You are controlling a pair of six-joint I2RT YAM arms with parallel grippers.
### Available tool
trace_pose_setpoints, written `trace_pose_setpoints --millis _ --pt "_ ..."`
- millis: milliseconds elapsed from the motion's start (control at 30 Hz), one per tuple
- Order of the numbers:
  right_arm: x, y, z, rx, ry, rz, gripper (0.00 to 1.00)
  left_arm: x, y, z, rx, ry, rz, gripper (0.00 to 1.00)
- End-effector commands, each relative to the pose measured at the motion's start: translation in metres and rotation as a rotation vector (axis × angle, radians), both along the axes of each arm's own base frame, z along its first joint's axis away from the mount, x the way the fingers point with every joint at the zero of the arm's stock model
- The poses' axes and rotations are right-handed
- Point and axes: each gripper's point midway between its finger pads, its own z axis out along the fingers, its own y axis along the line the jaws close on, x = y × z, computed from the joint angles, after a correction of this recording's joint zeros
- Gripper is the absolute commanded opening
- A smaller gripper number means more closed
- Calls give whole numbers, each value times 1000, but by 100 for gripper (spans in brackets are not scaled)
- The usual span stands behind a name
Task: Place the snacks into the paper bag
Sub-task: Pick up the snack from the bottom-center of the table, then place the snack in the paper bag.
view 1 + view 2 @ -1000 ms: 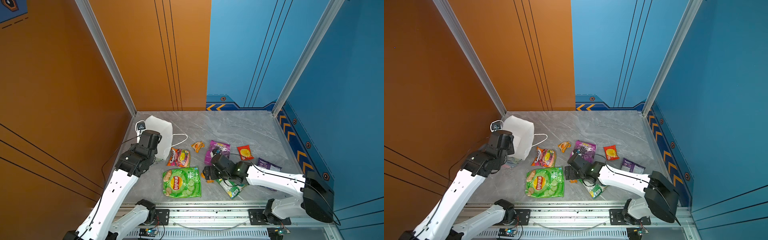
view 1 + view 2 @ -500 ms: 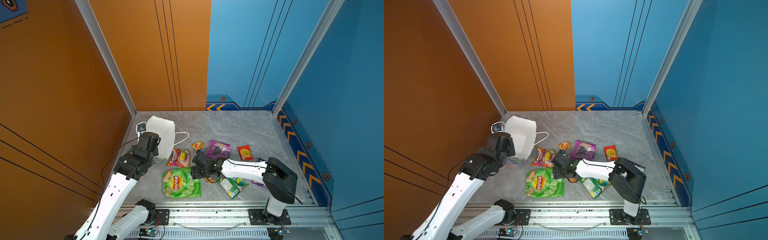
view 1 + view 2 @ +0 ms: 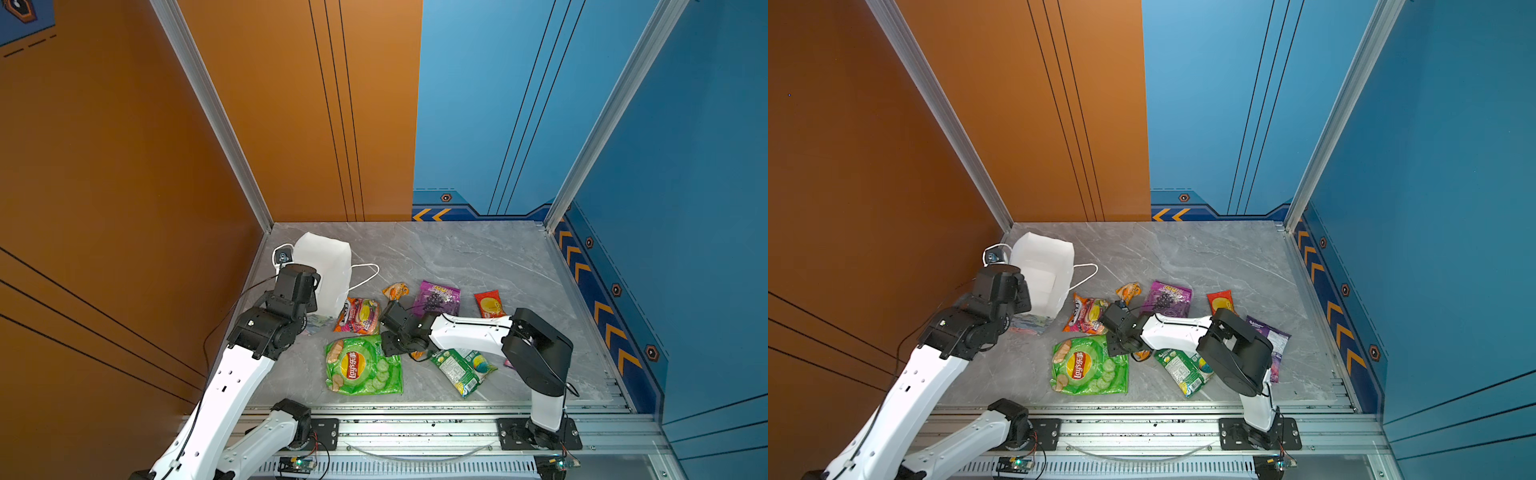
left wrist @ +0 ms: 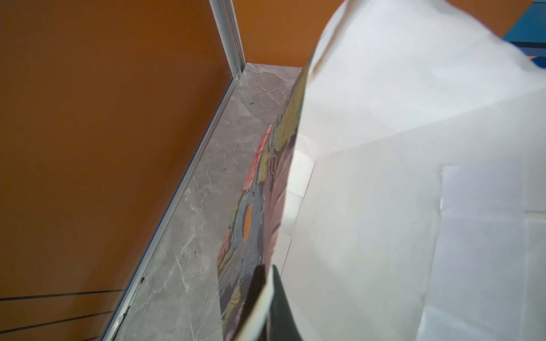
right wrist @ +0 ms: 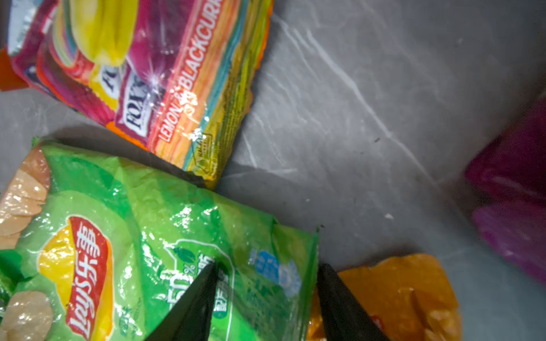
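Observation:
The paper bag (image 3: pixel 328 270) stands at the back left, white inside, floral outside (image 4: pixel 251 224). My left gripper (image 4: pixel 267 283) is shut on its near wall, one finger inside and one outside. The green Lay's chips bag (image 3: pixel 363 365) lies flat near the front. My right gripper (image 5: pixel 266 268) is low over its corner, jaws apart: one finger (image 5: pixel 195 301) on the bag (image 5: pixel 118 236), the other by its edge next to a small orange packet (image 5: pixel 399 295). A multicoloured packet (image 3: pixel 359 316) lies just behind the chips.
More snacks lie on the grey floor: a second orange packet (image 3: pixel 395 289), a magenta grape pouch (image 3: pixel 438 297), a red packet (image 3: pixel 489 304), a green packet (image 3: pixel 463 368) and a purple one (image 3: pixel 1273 340). The orange wall (image 4: pixel 103 147) runs close beside the bag.
My right arm swung left from the small orange packet to the chips bag's corner, and its jaws have narrowed. The left arm held the bag and tipped it slightly.

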Motion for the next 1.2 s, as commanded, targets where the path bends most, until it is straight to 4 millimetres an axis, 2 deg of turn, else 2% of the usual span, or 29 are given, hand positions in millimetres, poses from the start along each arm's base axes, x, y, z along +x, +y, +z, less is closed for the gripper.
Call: trace_pose_setpoints --millis 0,133,200,367,500,567,667,967,1167 --pt "-4 0 -8 -19 22 16 44 3 -1 -5 -3 6 -6 0" --pt "-1 -1 7 13 -5 11 27 3 0 -5 2 8 -1 0" --pt "0 -2 21 37 -29 12 20 3 0 -5 5 8 3 0" --pt "1 -5 51 76 -72 14 11 4 0 -6 8 12 5 0" --pt "1 -7 62 93 -87 13 0 4 0 -7 12 17 5 0" --pt "0 -8 68 106 -91 11 0 5 0 -8 13 21 4 0" --pt "0 -13 90 137 -120 4 0 6 -1 -9 15 25 1 0" --pt "4 -67 184 338 -281 -93 0 11 -12 -14 10 55 -45 0" --pt "9 -93 237 452 -376 -137 0 12 -16 -15 9 63 -61 0"
